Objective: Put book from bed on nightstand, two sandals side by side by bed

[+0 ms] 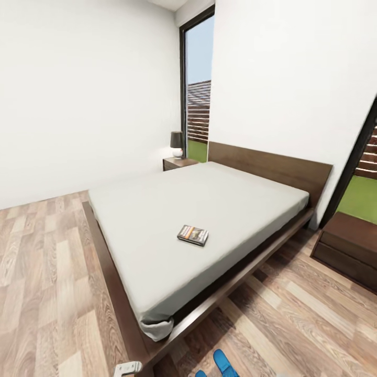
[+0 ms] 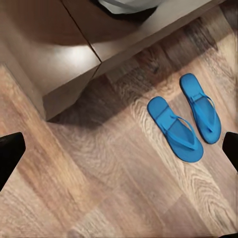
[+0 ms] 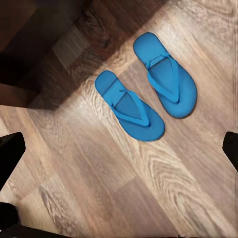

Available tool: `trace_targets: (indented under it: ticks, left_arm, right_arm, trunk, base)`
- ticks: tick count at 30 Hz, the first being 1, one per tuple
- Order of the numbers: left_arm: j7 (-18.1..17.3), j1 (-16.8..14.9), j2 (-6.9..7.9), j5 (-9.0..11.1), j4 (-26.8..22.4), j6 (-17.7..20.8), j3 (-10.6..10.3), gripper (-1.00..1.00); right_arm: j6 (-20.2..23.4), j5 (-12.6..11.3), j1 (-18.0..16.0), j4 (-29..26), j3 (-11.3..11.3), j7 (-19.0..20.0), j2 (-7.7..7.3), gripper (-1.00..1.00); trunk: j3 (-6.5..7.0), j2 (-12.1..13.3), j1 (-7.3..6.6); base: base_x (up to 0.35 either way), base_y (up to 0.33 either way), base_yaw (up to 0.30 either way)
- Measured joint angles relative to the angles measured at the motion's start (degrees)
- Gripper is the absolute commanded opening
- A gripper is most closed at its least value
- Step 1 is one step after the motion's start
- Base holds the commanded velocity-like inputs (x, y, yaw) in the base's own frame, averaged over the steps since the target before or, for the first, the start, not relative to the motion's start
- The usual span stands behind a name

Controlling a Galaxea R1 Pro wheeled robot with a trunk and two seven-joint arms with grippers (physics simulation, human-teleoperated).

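- Wood-plank floor [image 1: 42, 293] is seen around the bed [image 1: 209, 209]; the book [image 1: 192, 235] lies on its mattress.
- Two blue sandals [image 2: 174, 129] lie side by side at the bed's foot corner.
- Left claw [image 2: 119, 153] and right claw [image 3: 119, 153] are spread wide, empty, above the floor.
- A lamp-bearing nightstand [image 1: 178, 163] stands beside the headboard.

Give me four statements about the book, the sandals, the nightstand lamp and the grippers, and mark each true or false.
1. The book lies on the bed's mattress. True.
2. The two sandals lie on the mattress. False: they lie side by side on the wood floor near the bed's corner.
3. A lamp stands on the nightstand beside the headboard. True.
4. The left gripper holds a sandal. False: its fingers are spread apart, holding nothing.
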Motion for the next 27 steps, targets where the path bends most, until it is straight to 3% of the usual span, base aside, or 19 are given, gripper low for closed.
trace_targets:
  ticks: [27]
  left_arm:
    - [0.0,0.03,0.0,0.0,0.01,0.0,0.0,1.0]
  right_arm:
    - [0.0,0.0,0.01,-0.01,0.02,0.0,0.0,1.0]
  trunk:
    - [0.0,0.0,0.0]
  base:
    - [0.0,0.0,-0.279]
